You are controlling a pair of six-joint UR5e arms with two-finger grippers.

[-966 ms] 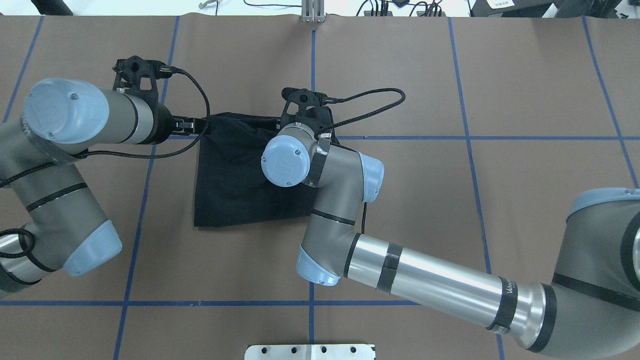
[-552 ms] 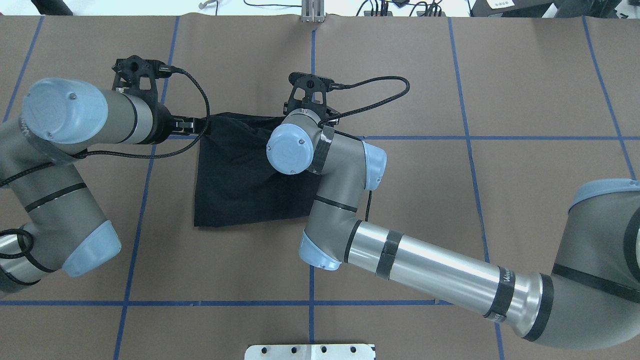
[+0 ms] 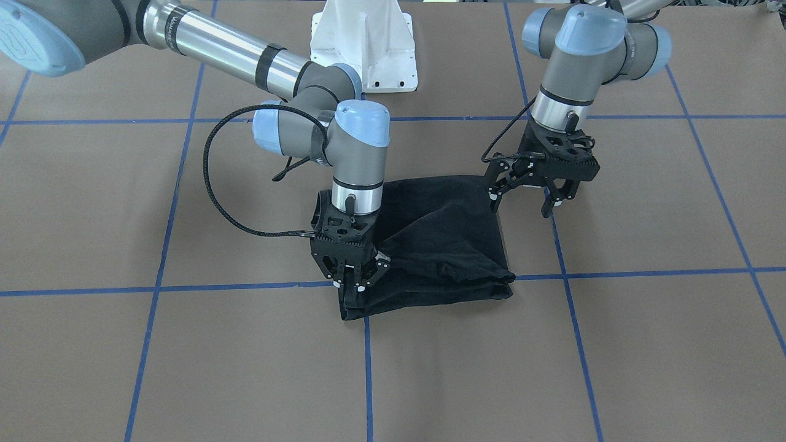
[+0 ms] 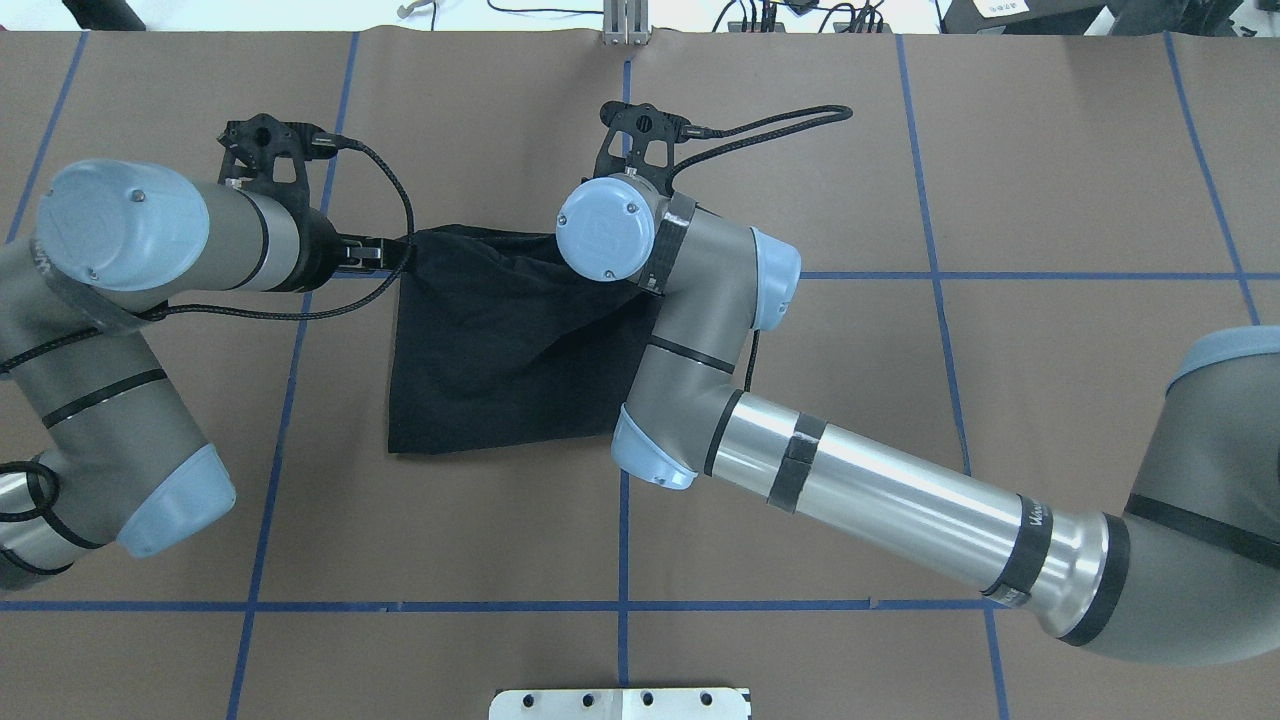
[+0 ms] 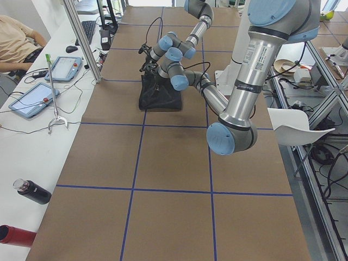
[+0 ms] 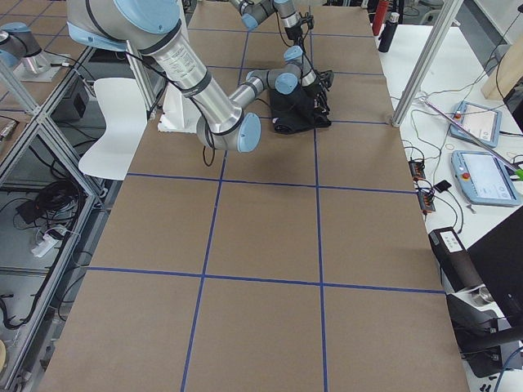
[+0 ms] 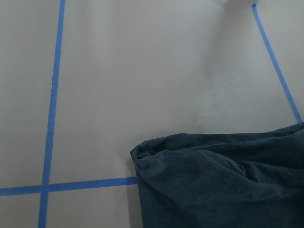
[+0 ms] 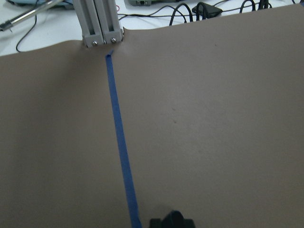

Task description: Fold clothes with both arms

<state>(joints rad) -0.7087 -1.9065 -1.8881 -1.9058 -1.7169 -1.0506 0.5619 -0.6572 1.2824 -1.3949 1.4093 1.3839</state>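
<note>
Currently on record: brown tabletop [image 3: 614, 344] gridded with blue tape lines [image 3: 245, 286], its surface running well past both hands to the edges on every side.

- Shirt [image 3: 442, 245]: black, folded to a rough rectangle, lying on the tabletop between the two hands.
- Right hand [image 3: 355, 283]: clenched on one corner of the shirt, low over the tabletop, with cloth drawn up to it.
- Left hand [image 3: 519, 205]: fingers spread, holding nothing, raised just beside the shirt's opposite side.

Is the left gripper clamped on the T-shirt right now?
No, the left gripper stands open, its fingers spread wide apart at the corner of the T-shirt.
</note>
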